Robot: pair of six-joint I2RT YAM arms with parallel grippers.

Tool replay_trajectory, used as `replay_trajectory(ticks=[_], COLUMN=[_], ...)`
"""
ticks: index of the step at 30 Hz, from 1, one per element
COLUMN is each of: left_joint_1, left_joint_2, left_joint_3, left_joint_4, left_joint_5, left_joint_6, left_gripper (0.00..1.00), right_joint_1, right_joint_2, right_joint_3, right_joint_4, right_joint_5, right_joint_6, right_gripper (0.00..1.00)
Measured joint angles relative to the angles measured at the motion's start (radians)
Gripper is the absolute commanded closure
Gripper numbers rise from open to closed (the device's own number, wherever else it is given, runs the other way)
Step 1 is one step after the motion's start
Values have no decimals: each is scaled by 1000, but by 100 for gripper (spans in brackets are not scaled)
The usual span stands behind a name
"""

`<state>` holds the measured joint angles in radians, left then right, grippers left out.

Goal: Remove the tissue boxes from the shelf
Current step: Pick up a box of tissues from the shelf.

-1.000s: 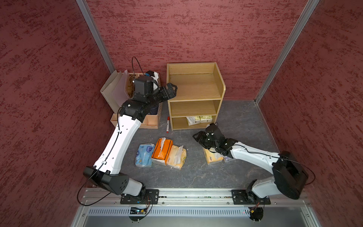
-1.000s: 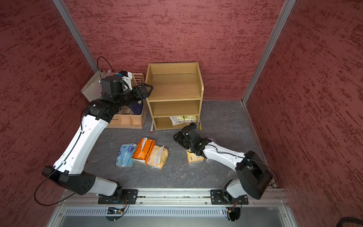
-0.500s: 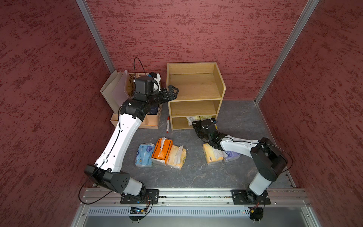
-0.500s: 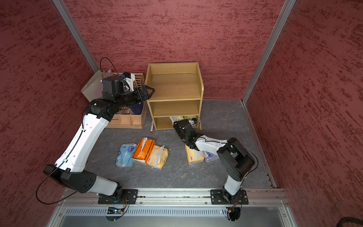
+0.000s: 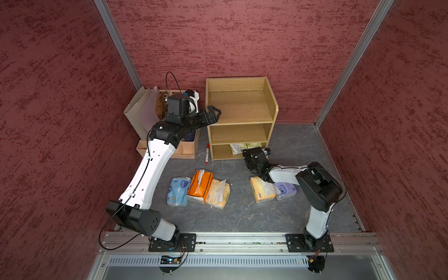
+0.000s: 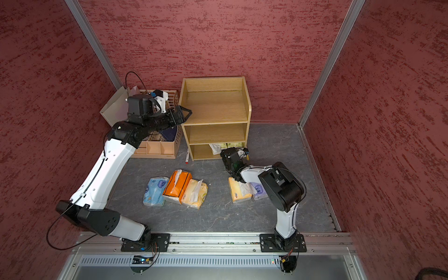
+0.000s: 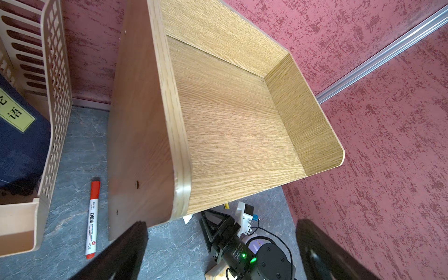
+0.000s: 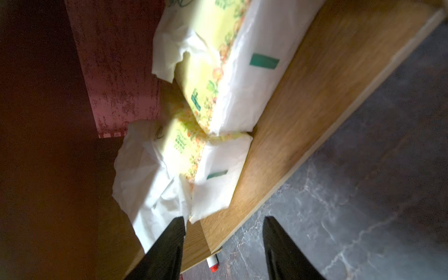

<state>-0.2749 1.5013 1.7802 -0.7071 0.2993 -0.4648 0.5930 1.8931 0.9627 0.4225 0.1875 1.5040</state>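
Observation:
The wooden shelf (image 5: 240, 114) (image 6: 215, 109) stands against the back wall, its top and middle tiers bare. Two yellow-green tissue boxes (image 8: 218, 80) (image 8: 194, 164) lie on the bottom tier, white tissue sticking out. My right gripper (image 8: 223, 221) (image 5: 247, 151) is open at that tier's front edge, one fingertip against the nearer pack's tissue. My left gripper (image 7: 220, 230) (image 5: 214, 112) hangs open and holds nothing, beside the top tier's left panel. On the floor lie light blue (image 5: 178, 191), orange (image 5: 200, 185), pale yellow (image 5: 217, 194), yellow-orange (image 5: 260, 192) and lilac (image 5: 284, 190) packs.
A beige slotted organizer (image 5: 186, 145) with a navy booklet (image 7: 19, 145) stands left of the shelf, paper folders (image 5: 143, 111) behind it. A red marker (image 5: 207, 154) lies on the floor between organizer and shelf. Red walls close in on three sides.
My right gripper has moved from above the yellow-orange and lilac packs back to the shelf's bottom tier, the arm folding in. My left gripper has shifted slightly along the top tier's left panel.

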Motion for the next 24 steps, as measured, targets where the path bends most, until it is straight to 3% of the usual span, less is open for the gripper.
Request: replay_trajectory(ticks=[24], left_joint_1=[0], left_joint_2=[5], left_joint_3=[-2], left_joint_4=[10], left_joint_5=[22], left_joint_6=[0], left_gripper=[0], right_joint_1=[-27], right_joint_2=[196], right_joint_3=[188], right_joint_4=[71], right_joint_5=[-6], right_joint_6=[25], right_gripper=[48])
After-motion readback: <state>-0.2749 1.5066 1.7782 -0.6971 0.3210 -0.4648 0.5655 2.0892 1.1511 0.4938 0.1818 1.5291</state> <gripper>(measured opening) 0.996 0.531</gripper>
